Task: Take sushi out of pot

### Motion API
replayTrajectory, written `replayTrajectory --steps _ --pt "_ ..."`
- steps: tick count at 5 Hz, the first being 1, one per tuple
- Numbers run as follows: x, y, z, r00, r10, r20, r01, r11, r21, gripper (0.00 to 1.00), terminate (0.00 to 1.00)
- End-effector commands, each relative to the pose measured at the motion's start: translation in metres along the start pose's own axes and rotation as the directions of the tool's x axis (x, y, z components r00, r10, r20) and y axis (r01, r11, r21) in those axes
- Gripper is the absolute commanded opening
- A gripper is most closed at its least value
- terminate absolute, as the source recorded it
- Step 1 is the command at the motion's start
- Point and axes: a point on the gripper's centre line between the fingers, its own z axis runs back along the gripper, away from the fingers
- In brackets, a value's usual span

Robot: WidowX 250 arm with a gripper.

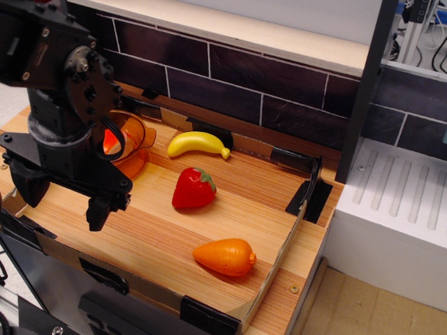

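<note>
The amber-orange pot (136,138) stands at the back left of the wooden tray, half hidden behind my arm. A bright orange-red patch (110,144) shows inside it, likely the sushi; no stripes or rice can be made out. My gripper (64,201) hangs in front of and lower than the pot, near the tray's left front edge. Its two black fingers (99,211) are spread wide with nothing between them. It does not touch the pot.
A yellow banana (198,144) lies right of the pot. A red strawberry (193,188) is mid-tray and an orange carrot (225,257) is near the front right. The tray has a low cardboard rim (297,230). Dark tiled wall behind; white drainer (401,209) at right.
</note>
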Motion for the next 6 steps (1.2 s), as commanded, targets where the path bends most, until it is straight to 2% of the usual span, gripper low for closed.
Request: replayTrajectory --steps 1,2,3,4,5,6 --pt "0.000 0.000 0.000 1.000 0.000 0.000 0.000 1.000 0.000 1.00 0.00" --pt "0.025 0.029 0.015 0.997 0.048 -0.065 -0.054 0.993 -0.106 1.00 0.00" --pt "0.049 0.057 0.023 0.999 0.009 -0.049 -0.019 0.981 -0.191 1.00 0.00" --pt "0.075 0.078 0.023 1.000 -0.020 -0.022 0.014 0.970 -0.242 1.00 0.00" --pt "0.096 0.084 0.014 0.996 -0.079 -0.044 0.060 0.941 -0.333 1.00 0.00" --pt "0.108 0.074 0.000 0.991 -0.130 -0.001 0.124 0.945 -0.303 1.00 0.00"
